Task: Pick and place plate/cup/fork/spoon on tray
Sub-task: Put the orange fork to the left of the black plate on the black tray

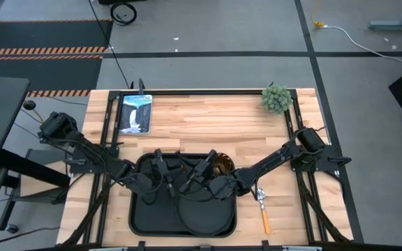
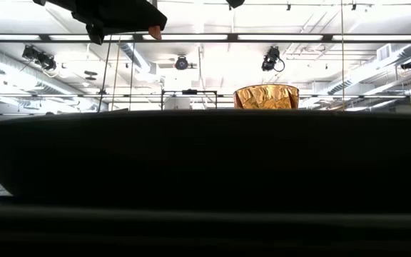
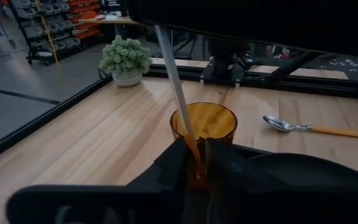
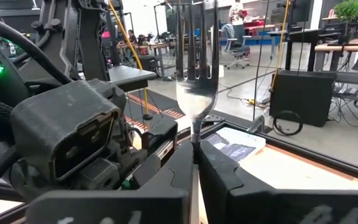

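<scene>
gripping the fork [image 4: 196, 68] near its neck, tines up, the right gripper [image 4: 195, 163] hangs over the tray [image 1: 139, 216] while the left gripper [image 3: 199, 163] pinches its orange handle, the cup [image 3: 205, 124] just beyond.
</scene>
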